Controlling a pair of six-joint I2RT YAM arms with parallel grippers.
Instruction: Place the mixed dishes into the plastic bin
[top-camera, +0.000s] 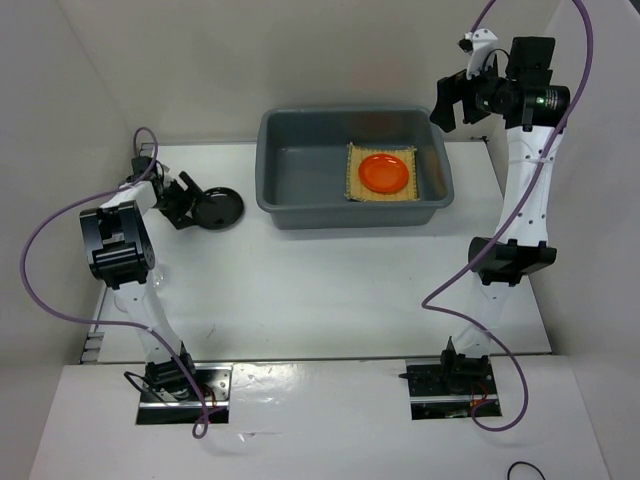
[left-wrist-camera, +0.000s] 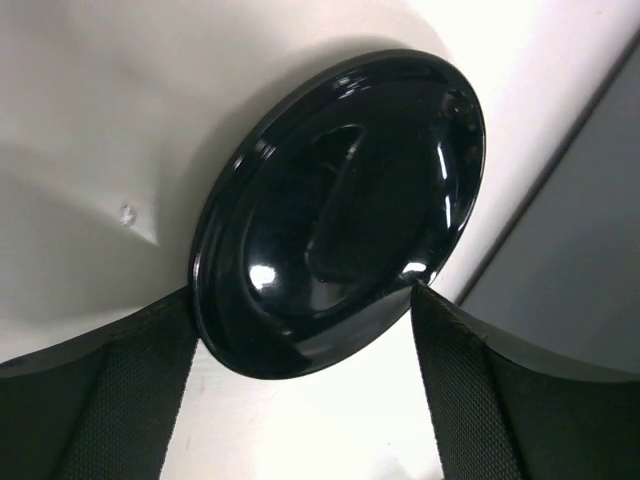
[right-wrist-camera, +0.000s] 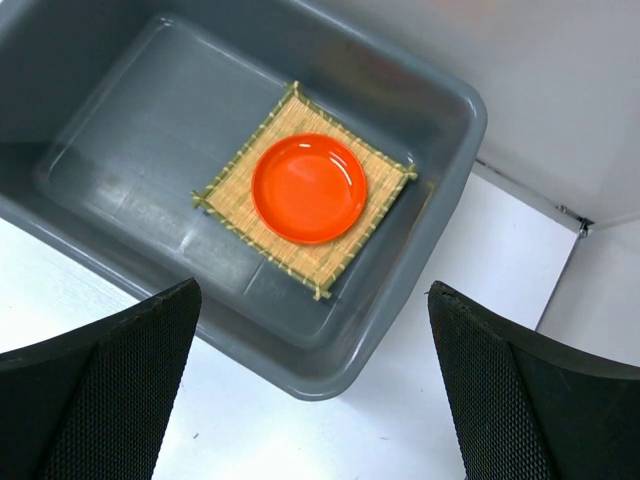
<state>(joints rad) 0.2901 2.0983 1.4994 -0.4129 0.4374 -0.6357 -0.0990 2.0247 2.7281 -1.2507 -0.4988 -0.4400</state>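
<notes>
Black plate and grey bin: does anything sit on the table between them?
Nothing. The top external view shows only bare white table between the black plate and the grey bin, at its left wall.

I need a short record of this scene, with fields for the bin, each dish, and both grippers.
bin: grey, on the table, far side
bamboo mat: flat inside the bin, right half
orange plate: on the mat
black plate: on the table, left of the bin, outside it
left gripper: open, fingers either side of the black plate
right gripper: open, empty, above the bin
</notes>
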